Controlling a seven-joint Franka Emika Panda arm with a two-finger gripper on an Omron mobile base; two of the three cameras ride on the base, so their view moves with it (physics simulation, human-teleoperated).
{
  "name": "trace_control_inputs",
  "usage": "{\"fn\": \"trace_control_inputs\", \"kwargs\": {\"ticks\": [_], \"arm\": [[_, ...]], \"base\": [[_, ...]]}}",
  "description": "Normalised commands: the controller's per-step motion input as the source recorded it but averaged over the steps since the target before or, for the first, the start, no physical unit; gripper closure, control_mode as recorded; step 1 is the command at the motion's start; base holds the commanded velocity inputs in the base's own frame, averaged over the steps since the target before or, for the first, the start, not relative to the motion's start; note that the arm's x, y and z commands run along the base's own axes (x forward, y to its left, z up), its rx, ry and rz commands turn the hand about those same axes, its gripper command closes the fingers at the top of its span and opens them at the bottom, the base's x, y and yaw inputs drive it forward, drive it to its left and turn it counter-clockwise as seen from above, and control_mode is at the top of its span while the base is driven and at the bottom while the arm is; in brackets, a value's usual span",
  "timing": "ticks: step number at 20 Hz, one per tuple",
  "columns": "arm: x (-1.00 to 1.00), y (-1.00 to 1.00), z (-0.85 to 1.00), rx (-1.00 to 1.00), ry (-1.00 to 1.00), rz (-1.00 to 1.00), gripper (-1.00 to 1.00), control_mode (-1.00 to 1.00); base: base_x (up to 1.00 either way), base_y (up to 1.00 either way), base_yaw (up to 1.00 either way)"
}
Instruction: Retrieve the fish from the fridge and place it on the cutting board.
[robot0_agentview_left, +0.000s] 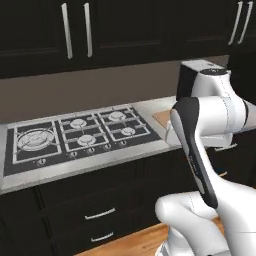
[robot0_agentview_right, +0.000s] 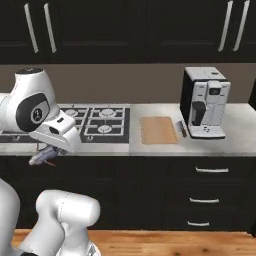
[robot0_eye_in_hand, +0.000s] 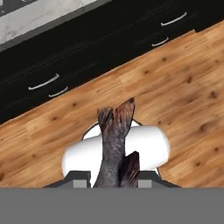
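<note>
The fingers (robot0_eye_in_hand: 114, 177) are clamped on the fish (robot0_eye_in_hand: 114, 140), tail fin outermost (hand view, over the wooden floor (robot0_eye_in_hand: 183, 87)). The right base view shows the fish (robot0_agentview_right: 44, 157) left of the cutting board (robot0_agentview_right: 158, 129), below the table (robot0_agentview_right: 235, 132) edge; the board lies bare.

no legible text or labels

Cutting board (robot0_agentview_right: 158, 129) on counter (robot0_agentview_right: 240, 134) between hob (robot0_agentview_right: 95, 121) and coffee machine (robot0_agentview_right: 205, 102).
</note>
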Motion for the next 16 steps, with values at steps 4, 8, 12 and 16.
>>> {"fn": "trace_control_inputs", "kwargs": {"ticks": [4,8,12,16], "arm": [[0.0,0.0,0.0,0.0,0.0,0.0,1.0,1.0],[0.0,0.0,0.0,0.0,0.0,0.0,1.0,1.0],[0.0,0.0,0.0,0.0,0.0,0.0,1.0,1.0],[0.0,0.0,0.0,0.0,0.0,0.0,1.0,1.0]], "base": [[0.51,-0.89,0.61],[0.57,-0.92,0.17],[0.54,-0.75,0.0],[0.14,-0.1,0.0]]}}
